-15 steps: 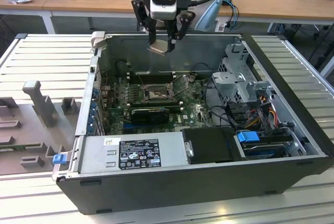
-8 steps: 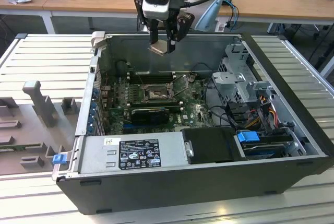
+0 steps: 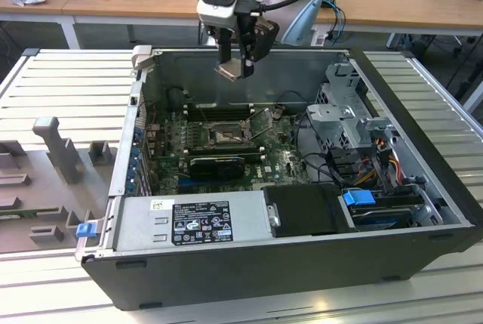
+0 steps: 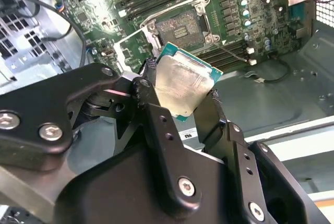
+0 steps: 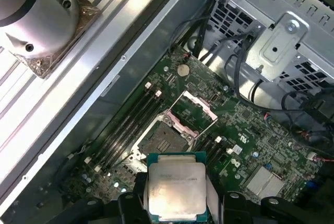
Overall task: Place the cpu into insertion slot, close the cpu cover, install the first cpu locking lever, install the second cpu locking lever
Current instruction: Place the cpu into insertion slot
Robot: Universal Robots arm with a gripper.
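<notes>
My gripper hangs above the open computer case, shut on the cpu, a flat silvery square with a green edge. In both wrist views the chip sits clamped between the two black fingers, tilted and well above the board. The insertion slot lies bare on the green board below, with its contact field showing. Its cpu cover is swung open and stands up beside the socket.
Memory slots run along the socket's far side and a long black expansion card lies on its near side. A power supply, a drive cage and cables crowd the case. Grey moulded fixtures rest at the exterior view's left.
</notes>
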